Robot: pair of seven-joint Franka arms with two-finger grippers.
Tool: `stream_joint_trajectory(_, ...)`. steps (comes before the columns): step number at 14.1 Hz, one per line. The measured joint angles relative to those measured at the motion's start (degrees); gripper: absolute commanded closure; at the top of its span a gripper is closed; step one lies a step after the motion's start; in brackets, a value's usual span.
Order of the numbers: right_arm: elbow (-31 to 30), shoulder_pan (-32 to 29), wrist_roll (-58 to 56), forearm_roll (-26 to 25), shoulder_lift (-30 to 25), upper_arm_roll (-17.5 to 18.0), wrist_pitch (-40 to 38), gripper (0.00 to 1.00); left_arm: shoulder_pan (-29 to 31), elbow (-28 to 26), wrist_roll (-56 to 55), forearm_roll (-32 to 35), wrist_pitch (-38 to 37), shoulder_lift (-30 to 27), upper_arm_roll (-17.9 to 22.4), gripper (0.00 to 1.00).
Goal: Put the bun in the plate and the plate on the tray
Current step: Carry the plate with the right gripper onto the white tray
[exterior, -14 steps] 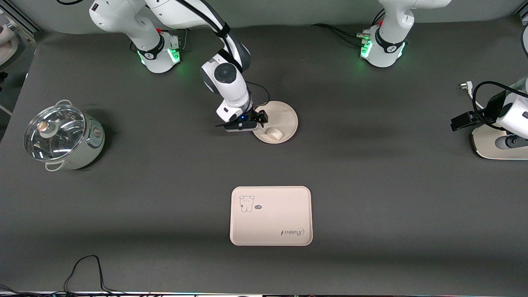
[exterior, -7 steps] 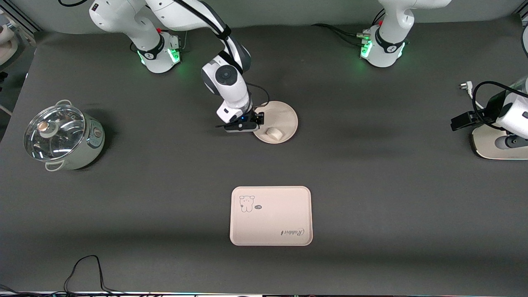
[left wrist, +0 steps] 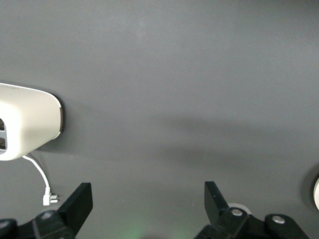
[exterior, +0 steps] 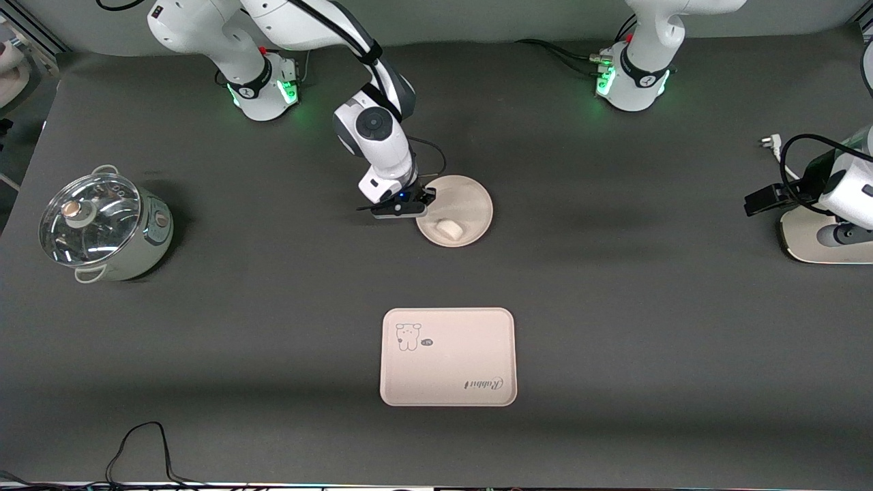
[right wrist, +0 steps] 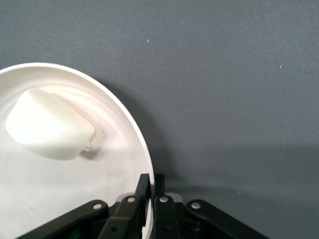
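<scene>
Apparently plate (right wrist: 75,199) rim between right gripper (right wrist: 149,185) fingers

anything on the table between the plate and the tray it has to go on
Nothing visible does. The plate, bun in it and rim pinched by the right gripper, has only bare mat between it and the tray.

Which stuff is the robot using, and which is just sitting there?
Using:
small white bun
round cream plate, rim pinched by the right tool
pink rectangular Rabbit tray

Just sitting:
glass-lidded white pot
white appliance
left tool, open, waiting
</scene>
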Motion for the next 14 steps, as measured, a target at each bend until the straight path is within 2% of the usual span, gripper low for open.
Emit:
stream_joint_trajectory(3, 0.0, -0.1, 0.0, 0.1, -0.7, 0.0, -0.1, 1.0, 0.0, 0.0, 0.0, 0.0, 0.0, 0.0, 0.0, 0.0)
stream_joint_trajectory(6, 0.3, -1.0, -0.2, 0.1, -3.1, -0.1, -1.7, 1.0, 0.0, 0.0, 0.0, 0.0, 0.0, 0.0, 0.0, 0.0)
stream_joint_trajectory(11, 1.0, -3.4, -1.9, 0.7, -12.1, -0.3, -8.7, 1.0, 0.0, 0.0, 0.0, 0.0, -0.1, 0.0, 0.0, 0.0)
stream_joint_trajectory(14, 1.0, -4.2, -6.1, 5.9, -17.7, -0.3, -12.2, 1.0, 0.0, 0.0, 0.0, 0.0, -0.4, 0.0, 0.0, 0.0)
